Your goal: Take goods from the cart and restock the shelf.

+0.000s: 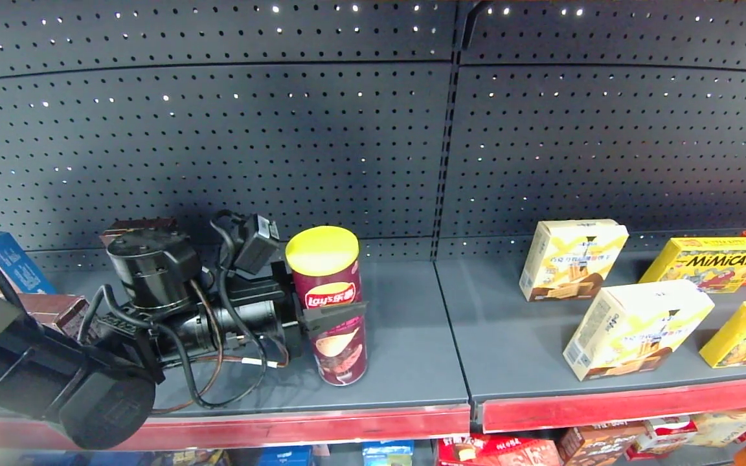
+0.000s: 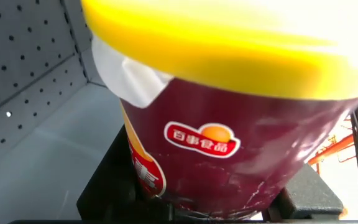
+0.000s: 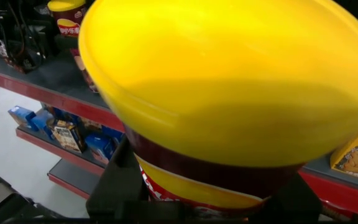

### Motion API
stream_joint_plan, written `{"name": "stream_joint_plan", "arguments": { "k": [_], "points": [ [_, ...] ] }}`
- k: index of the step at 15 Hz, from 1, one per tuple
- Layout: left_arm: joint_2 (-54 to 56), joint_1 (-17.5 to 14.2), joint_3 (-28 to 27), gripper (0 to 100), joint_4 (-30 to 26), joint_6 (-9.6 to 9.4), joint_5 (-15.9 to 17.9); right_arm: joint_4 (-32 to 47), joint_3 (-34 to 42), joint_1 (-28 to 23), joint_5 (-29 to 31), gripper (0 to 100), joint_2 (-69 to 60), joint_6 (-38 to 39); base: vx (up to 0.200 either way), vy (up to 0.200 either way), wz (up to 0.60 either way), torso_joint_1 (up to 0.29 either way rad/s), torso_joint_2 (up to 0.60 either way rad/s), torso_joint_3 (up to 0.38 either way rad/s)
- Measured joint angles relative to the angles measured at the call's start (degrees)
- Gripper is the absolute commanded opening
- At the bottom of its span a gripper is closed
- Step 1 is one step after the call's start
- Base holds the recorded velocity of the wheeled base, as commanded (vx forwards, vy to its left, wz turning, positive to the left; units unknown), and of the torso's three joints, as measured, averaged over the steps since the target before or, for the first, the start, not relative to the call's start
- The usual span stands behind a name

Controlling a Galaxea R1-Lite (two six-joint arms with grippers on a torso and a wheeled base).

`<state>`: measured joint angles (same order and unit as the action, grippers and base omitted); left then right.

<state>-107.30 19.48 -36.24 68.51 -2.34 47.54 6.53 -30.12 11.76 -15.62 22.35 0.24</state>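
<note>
My left claw (image 1: 333,316) pinches the upright chip canister (image 1: 327,278) mid-body. I judge it light, slick and crushable, so a gentle hold. Right claw (image 3: 207,208) pinches a second canister (image 3: 229,93).

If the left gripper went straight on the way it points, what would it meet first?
The left gripper is shut on the chips can; beyond it lies bare shelf, then probably the rear white-and-yellow box, depth unclear.

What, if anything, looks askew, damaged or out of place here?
Nothing spilled or toppled: the chips can stands upright in the left end effector. A crumpled white flap pokes out under its yellow lid, possibly a loose seal. The front cream box sits turned off square to the shelf edge.
</note>
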Motion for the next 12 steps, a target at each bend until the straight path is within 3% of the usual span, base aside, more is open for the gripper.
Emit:
{"name": "stream_joint_plan", "arguments": {
  "k": [3, 4, 12],
  "points": [
    [-0.1, -0.1, 0.1, 0, 0.0, 1.55, -0.1, 0.0, 0.1, 0.0, 0.0, 0, 0.1, 0.0, 0.0, 0.0, 0.0, 0.0, 0.0, 0.0],
    [-0.2, -0.2, 0.1, 100, 0.0, 1.66, -0.3, 0.0, 0.1, 0.0, 0.0, 0, 0.1, 0.0, 0.0, 0.0, 0.0, 0.0, 0.0, 0.0],
    [-0.8, -0.2, 0.1, 100, 0.2, 1.33, -0.3, -0.1, 0.0, 0.0, 0.0, 0, 0.4, 0.0, 0.0, 0.0, 0.0, 0.0, 0.0, 0.0]
  ]
}}
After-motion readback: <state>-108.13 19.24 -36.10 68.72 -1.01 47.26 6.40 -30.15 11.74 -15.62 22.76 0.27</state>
